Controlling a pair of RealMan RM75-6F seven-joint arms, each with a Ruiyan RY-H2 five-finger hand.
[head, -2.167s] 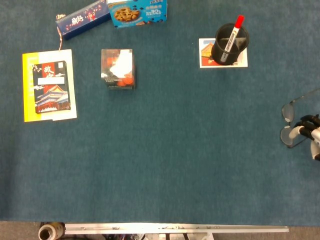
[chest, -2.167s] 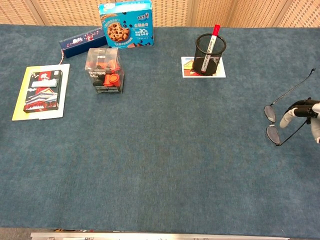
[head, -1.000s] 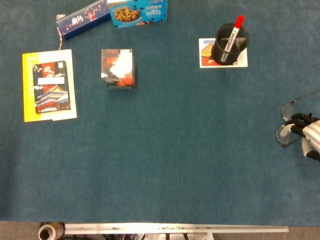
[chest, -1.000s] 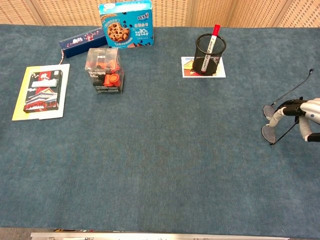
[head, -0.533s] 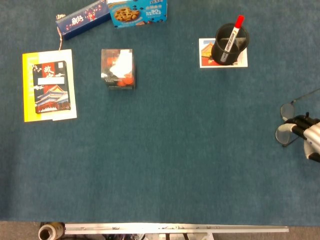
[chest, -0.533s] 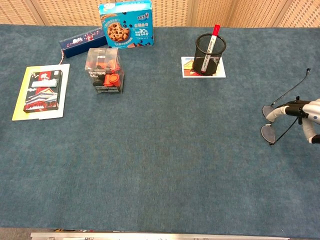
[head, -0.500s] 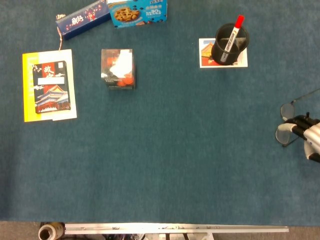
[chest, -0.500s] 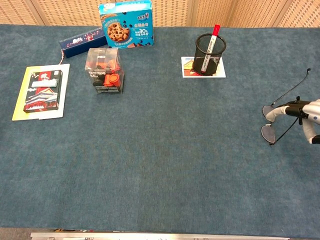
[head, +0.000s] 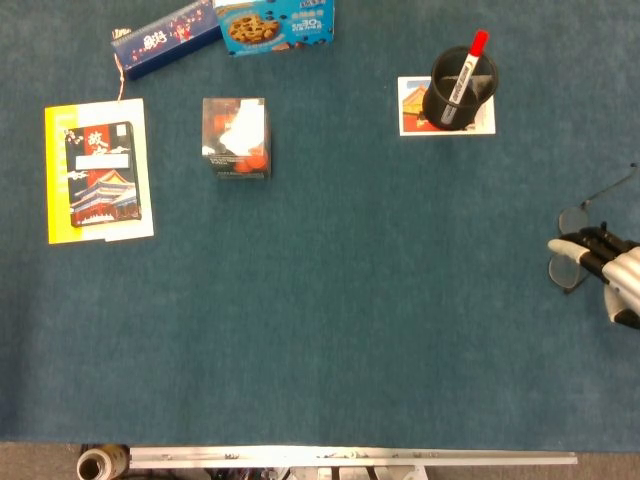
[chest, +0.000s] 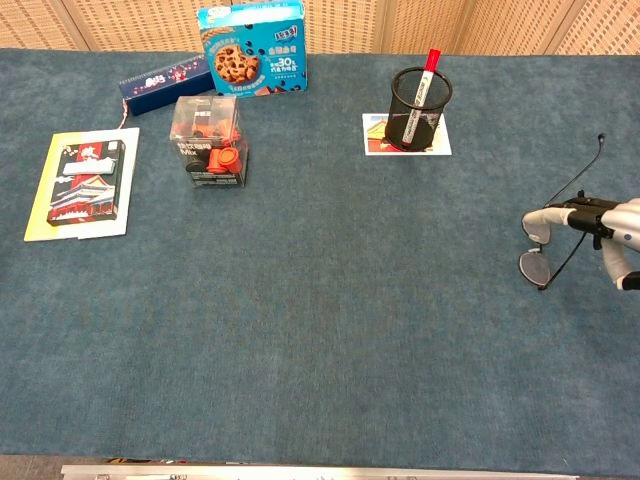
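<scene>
Chest view: right hand at the table's right edge is over the glasses, not gripping them; left hand out of view.

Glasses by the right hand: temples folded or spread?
Spread. One temple of the glasses sticks out away from the lenses where the right hand is over them.

table wearing blue-green felt | far-left: cookie box, dark slim box, clear toy cube sitting | left edge: booklet lying on yellow sheet | far-right: picture card lying (under mesh pen cup)
</scene>
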